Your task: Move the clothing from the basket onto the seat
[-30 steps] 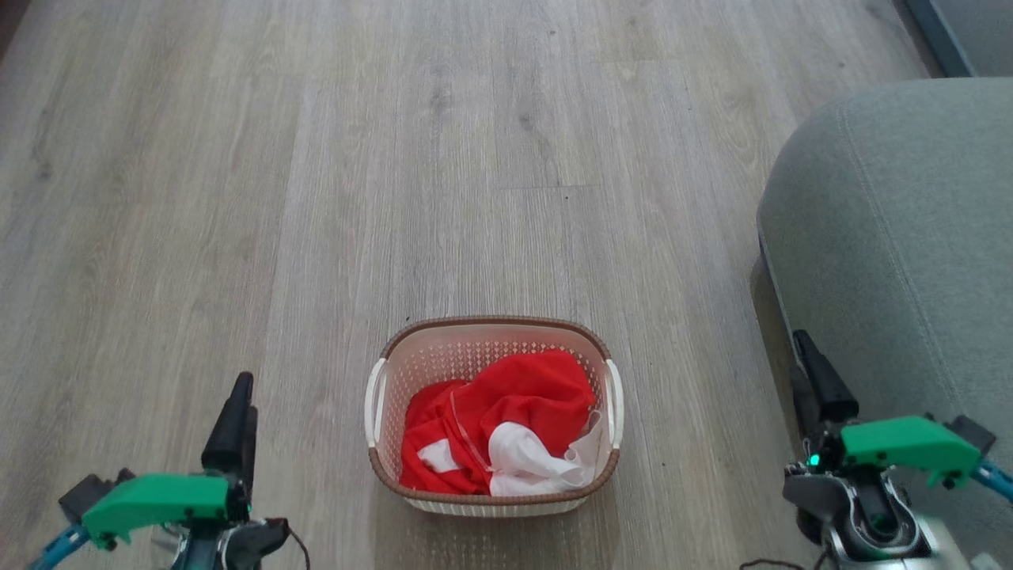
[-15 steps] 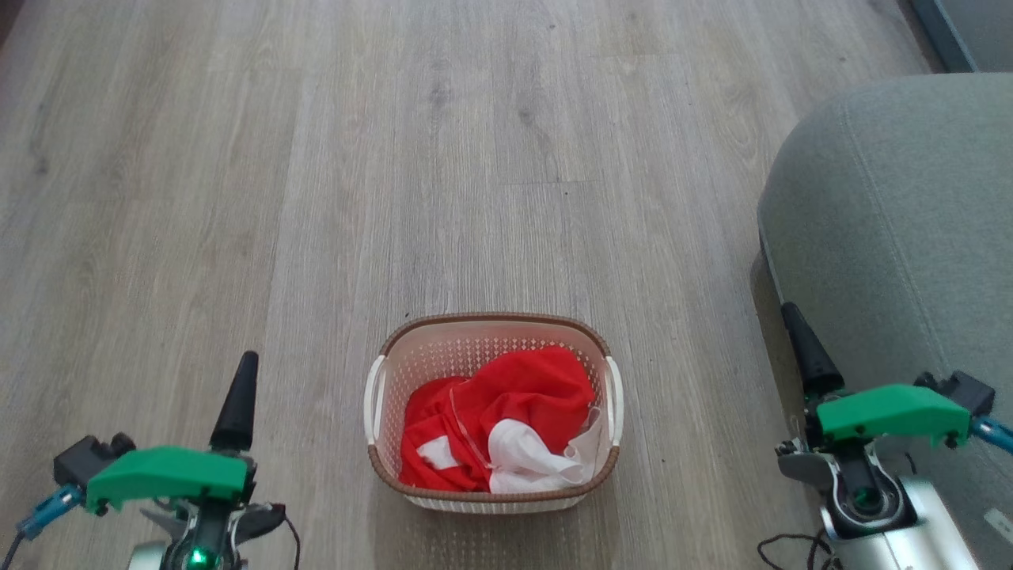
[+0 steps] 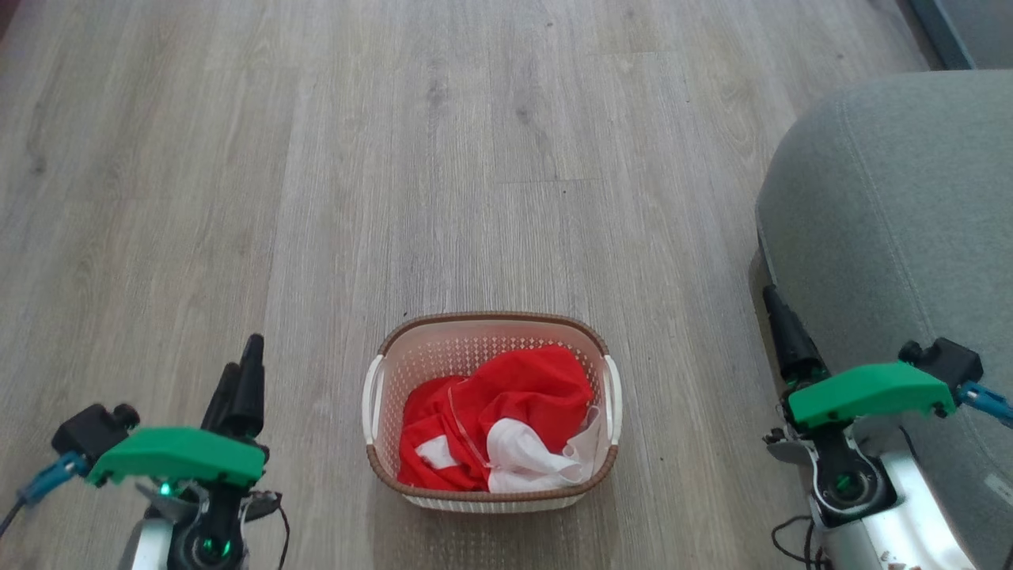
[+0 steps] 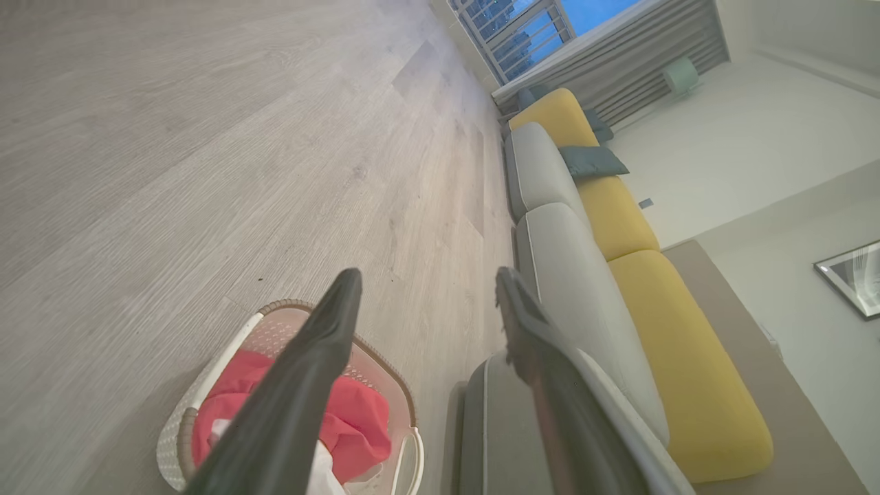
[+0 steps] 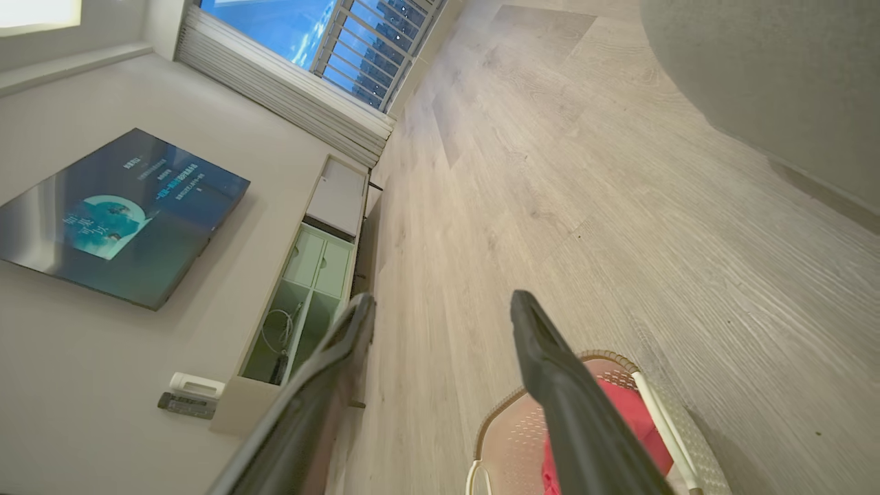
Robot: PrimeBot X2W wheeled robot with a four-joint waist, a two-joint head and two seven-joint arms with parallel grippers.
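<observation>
While left tool [image 4: 427, 278] and right tool [image 5: 443, 299] gape empty, basket [image 3: 491, 318] rests on pale plank floor [image 3: 396, 158]; seat [image 3: 894, 198] nearby.

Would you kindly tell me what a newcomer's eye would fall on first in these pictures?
It would be the bright red clothing, with white mixed in, heaped in the cream basket on the wooden floor, low in the middle of the head view. Next comes the large grey-green seat at that view's right edge, and the yellow cushions along it in the left wrist view.
</observation>
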